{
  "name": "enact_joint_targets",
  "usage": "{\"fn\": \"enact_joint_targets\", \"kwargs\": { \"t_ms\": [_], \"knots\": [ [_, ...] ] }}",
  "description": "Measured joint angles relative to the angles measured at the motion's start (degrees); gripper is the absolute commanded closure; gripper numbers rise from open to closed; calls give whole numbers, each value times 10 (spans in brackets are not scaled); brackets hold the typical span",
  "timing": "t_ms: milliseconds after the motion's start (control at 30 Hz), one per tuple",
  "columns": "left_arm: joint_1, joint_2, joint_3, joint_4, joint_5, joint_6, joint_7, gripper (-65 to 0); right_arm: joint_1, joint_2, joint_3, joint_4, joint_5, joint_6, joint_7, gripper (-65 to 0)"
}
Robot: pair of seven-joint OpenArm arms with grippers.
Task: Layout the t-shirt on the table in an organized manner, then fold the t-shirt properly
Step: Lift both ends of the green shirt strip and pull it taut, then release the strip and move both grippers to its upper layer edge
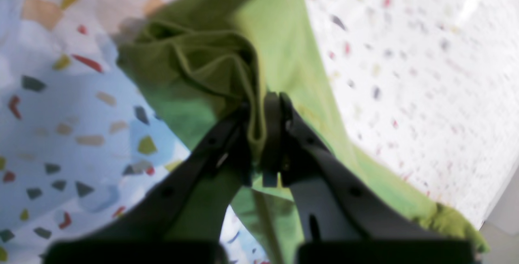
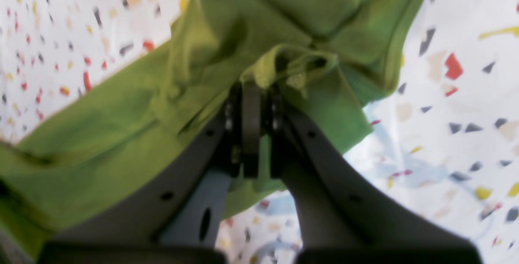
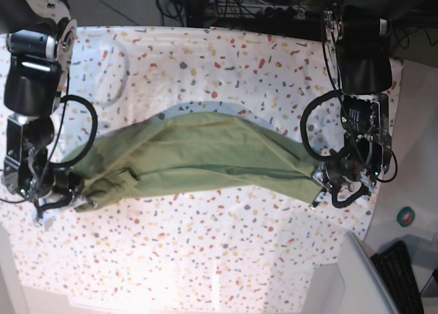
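Left gripper [image 1: 263, 106] was clamped tight on a bunched fold of the t-shirt [image 3: 198, 157], cloth squeezed between the pads! Right gripper [image 2: 251, 89] was pinched shut too, a crumpled lip of green poking out just above its tips. So I had both ends of the shirt, one in each hand.

The shirt lay stretched in a long band across the middle of the table [image 3: 226, 252], sagging in a shallow arc between my two arms, with a long crease running along its length. It was not flat: the end by my right gripper was rumpled, and near my left gripper the fabric was gathered into a knot of folds.

By my reckoning, this was a folding step, with the held edge being brought over the rest of the shirt. The next move called for bringing the held edge over and down onto the shirt, then letting go so the cloth lay in a narrower strip.

Room looked good on the speckled surface above and below the shirt in the base view. Sideways was tighter: my left gripper sat near the table's edge, with a grey bin [image 3: 356, 280] just beyond, and my right gripper was close to the opposite edge too.
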Motion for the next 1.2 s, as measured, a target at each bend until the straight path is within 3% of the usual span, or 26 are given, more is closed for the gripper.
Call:
{"fn": "enact_joint_targets", "kwargs": {
  "t_ms": [100, 333, 500, 533, 600, 667, 700, 833, 933, 967, 1067, 1200],
  "knots": [
    [-28, -1, -39, -42, 2, 0, -34, 0, 48, 19, 0, -65, -2, -4, 28, 0],
    [-80, -2, -42, -179, 2, -1, -113, 0, 116, 39, 0, -247, 4, -5, 174, 0],
    [-91, 0, -42, -207, 1, -2, -143, 0, 120, 42, 0, -292, -1, -6, 198, 0],
    [-92, 0, -42, -207, 1, -2, -143, 0, 124, 42, 0, -292, -2, -6, 198, -20],
    [-93, 0, -42, -207, 1, -2, -143, 0, 132, 44, 0, -290, 1, -5, 202, -218],
    [-93, -1, -42, -207, 1, -1, -144, -123, 128, 51, 1, -271, 4, -3, 195, -374],
    [-91, -2, -42, -203, 2, 0, -144, -197, 115, 56, 2, -245, 1, -1, 185, -411],
    [-61, -15, -37, -143, 2, -21, -143, -448, -11, 64, 5, -41, -3, 48, 171, -416],
    [-26, -39, -9, -84, 4, -48, -143, -624, -98, 54, 5, 84, 0, 56, 145, -416],
    [-13, -47, 5, -61, 3, -63, -144, -650, -115, 46, 5, 103, 1, 57, 151, -416],
    [34, -58, 19, 5, 2, -110, -144, -650, -127, 30, 0, 75, 5, 62, 173, -419],
    [123, -62, 17, 56, 0, -110, -142, -615, -113, 37, 0, -28, 0, 64, 223, -420]
  ]
}}
